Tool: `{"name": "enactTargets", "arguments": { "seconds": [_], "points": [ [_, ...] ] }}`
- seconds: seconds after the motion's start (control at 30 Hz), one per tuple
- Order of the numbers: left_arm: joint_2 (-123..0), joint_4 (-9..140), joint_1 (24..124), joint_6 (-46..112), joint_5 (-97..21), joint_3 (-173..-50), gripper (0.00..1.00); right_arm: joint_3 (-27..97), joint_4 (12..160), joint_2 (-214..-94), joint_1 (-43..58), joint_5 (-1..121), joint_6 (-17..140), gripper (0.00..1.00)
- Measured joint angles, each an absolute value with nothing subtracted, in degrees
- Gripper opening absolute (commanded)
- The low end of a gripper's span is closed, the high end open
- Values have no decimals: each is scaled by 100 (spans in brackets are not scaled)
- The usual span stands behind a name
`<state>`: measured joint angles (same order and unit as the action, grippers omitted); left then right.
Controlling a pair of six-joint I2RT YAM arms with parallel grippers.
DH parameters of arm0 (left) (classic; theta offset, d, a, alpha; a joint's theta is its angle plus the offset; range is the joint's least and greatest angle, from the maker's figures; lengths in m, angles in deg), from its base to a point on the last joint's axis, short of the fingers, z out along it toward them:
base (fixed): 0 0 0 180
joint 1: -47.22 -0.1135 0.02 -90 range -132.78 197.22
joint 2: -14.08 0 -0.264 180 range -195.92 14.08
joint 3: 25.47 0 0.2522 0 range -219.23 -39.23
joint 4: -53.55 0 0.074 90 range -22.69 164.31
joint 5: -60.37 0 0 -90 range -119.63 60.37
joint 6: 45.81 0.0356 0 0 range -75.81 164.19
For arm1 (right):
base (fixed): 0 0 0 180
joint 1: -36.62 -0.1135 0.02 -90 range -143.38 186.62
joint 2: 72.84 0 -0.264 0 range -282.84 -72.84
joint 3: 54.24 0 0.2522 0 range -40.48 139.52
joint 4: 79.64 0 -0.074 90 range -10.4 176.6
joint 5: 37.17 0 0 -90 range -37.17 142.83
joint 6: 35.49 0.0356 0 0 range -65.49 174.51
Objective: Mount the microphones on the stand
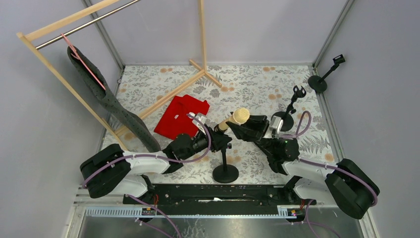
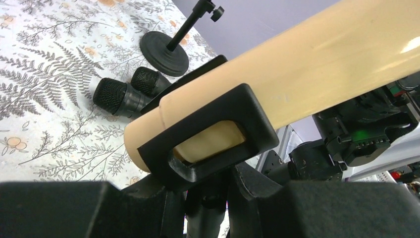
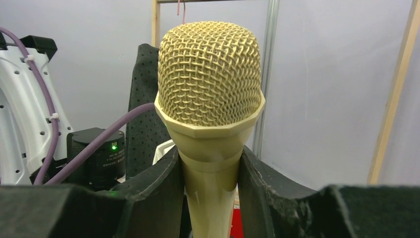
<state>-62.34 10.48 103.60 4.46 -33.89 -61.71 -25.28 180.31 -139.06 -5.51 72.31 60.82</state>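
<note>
The cream-beige microphone point(image 1: 241, 116) is held by my right gripper point(image 1: 246, 127), which is shut just below its mesh head point(image 3: 210, 74). In the left wrist view its body point(image 2: 297, 74) lies in the black clip point(image 2: 218, 134) of the near stand point(image 1: 225, 173), tail end poking out left. My left gripper point(image 1: 217, 137) is shut on the stand's neck just under the clip point(image 2: 210, 186). Two black microphones point(image 2: 119, 95) lie side by side on the table, seen only in the left wrist view; their tail ends are hidden.
A second stand point(image 1: 292, 106) is just behind my right arm, and a third point(image 1: 324, 77) is by the right wall. A red folded item point(image 1: 181, 116) lies mid-table. A wooden clothes rack point(image 1: 163, 99) with a grey garment point(image 1: 109, 101) is at the left.
</note>
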Motion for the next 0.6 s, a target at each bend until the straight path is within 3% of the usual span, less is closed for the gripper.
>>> {"name": "enactTargets", "arguments": {
  "seconds": [0.6],
  "points": [
    [-5699,1797,10557,726,-3340,-6171,0,-2546,18125,-14406,-514,6799,6925,0]
  ]
}}
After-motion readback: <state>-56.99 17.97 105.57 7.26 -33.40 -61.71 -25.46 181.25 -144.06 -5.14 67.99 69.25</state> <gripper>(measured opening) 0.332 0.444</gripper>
